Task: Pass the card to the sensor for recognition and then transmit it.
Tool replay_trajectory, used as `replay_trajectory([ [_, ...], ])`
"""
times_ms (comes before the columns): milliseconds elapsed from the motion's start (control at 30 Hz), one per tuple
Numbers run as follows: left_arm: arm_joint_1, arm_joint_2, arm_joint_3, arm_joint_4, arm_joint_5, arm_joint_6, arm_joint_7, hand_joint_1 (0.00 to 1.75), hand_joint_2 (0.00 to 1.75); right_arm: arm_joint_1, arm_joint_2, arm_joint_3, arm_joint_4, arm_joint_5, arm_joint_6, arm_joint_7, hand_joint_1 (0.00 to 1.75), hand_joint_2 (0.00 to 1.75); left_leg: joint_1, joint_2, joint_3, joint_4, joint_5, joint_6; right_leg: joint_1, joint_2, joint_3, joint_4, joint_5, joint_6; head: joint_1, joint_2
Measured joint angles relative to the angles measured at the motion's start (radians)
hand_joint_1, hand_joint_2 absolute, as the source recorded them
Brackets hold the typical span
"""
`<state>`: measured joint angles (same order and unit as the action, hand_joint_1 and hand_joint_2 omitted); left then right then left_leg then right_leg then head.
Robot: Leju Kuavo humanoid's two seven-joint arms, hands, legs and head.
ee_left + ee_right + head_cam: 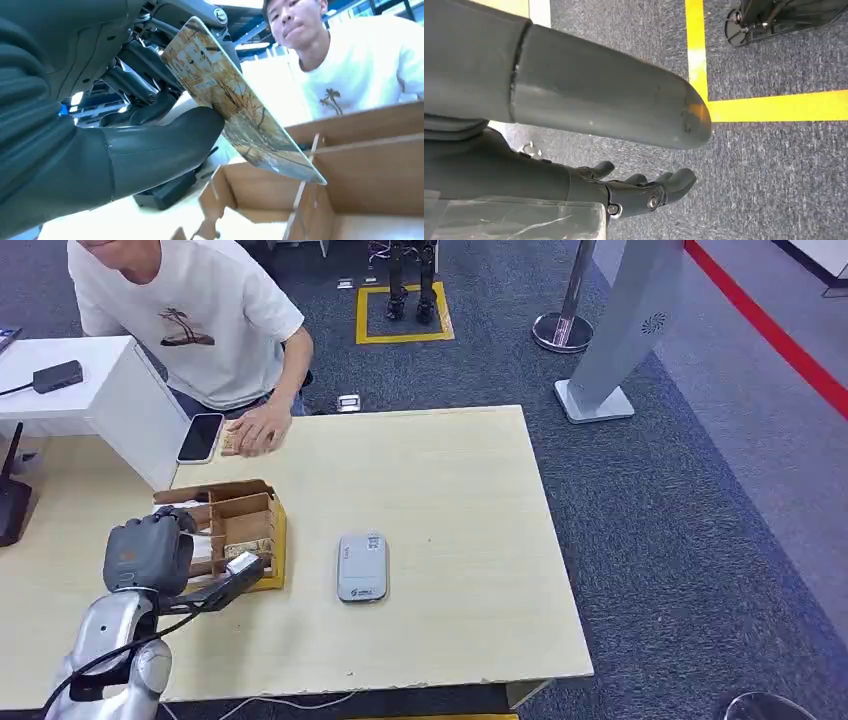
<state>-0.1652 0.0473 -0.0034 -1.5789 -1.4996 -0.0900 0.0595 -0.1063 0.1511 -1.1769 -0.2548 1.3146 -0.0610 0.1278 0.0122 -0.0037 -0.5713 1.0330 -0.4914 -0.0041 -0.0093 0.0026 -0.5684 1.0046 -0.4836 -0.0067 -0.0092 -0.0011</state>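
While left hand (150, 552) pinches card (235, 107) over the box (245, 530):
Right hand (644, 192) hangs above carpet, holding nothing, fingers loosely spread; reader (361, 567) lies on surface (450, 490).

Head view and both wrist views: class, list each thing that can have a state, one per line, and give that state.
left hand: holds the card.
card: held, tilted above the wooden box.
wooden box: open-topped, cards standing in one compartment.
sensor: flat on the table, nothing on it.
phone: flat, screen dark.
right hand: holding nothing, fingers apart, over the carpet.
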Motion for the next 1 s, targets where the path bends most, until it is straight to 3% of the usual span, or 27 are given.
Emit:
replay_trajectory([
  [1000,-0.035,0.006,-0.012,0.01,0.001,0.0,0.0,1.75,1.75,0.0,0.0,0.003,0.003,0.015,0.001,0.008,0.0,0.0,0.0,0.0,0.0,0.0,0.0,0.0,0.0,0.001,0.0,0.0,0.0,0.0,0.0,0.0],
])
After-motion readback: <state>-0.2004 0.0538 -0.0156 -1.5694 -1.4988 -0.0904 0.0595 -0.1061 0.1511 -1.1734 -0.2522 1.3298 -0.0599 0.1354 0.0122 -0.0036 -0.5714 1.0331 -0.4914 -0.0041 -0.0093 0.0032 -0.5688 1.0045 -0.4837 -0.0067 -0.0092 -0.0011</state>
